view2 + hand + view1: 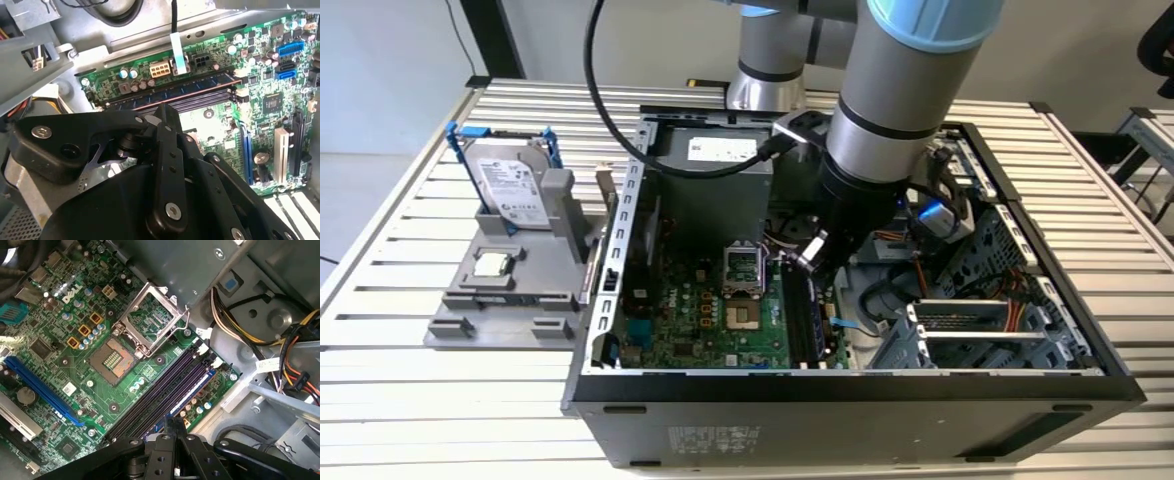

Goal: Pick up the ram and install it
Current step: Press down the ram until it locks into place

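Observation:
The ram [175,91] is a long dark blue-green stick lying along the outermost of the black memory slots [195,102] on the green motherboard. In the first wrist view the ram [196,386] shows a pale label and sits beside the slots [160,390]. My gripper [170,421] is shut, its two black fingers pressed together with nothing between them. Its tip [167,111] hangs right over the slot row near the ram; whether it touches the stick cannot be told. In the exterior view the gripper [809,262] reaches down inside the open computer case.
An open processor socket [135,335] lies next to the slots. Bundled cables [295,370] and drive cages [987,320] crowd the case's other side. On the exterior view's left, a grey fixture [507,290] holds a silver hard drive [507,185] with blue rails.

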Tool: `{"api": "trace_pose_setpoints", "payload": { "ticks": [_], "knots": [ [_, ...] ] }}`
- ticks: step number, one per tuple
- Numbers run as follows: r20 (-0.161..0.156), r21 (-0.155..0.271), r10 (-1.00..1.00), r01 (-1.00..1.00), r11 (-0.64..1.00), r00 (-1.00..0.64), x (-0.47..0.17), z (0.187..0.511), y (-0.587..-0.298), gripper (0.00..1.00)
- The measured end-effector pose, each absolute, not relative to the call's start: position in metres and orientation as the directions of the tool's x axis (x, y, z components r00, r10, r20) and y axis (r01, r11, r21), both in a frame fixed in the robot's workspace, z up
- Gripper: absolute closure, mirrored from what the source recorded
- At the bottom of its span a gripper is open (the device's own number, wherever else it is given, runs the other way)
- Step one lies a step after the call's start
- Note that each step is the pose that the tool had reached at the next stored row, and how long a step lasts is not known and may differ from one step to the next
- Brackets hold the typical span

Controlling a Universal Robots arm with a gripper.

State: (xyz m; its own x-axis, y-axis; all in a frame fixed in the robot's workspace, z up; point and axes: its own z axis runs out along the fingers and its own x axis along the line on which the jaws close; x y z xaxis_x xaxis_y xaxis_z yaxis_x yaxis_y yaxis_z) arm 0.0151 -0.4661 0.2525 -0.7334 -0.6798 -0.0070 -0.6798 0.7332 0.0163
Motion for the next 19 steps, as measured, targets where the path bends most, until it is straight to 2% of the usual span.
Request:
{"api": "trace_pose_setpoints", "payload": {
  "ticks": [19],
  "knots": [
    [-0.021, 0.017, -0.802, -0.802, 0.597, -0.597, 0.0159, 0.2526, -0.4661, 1.00]
  ]
}}
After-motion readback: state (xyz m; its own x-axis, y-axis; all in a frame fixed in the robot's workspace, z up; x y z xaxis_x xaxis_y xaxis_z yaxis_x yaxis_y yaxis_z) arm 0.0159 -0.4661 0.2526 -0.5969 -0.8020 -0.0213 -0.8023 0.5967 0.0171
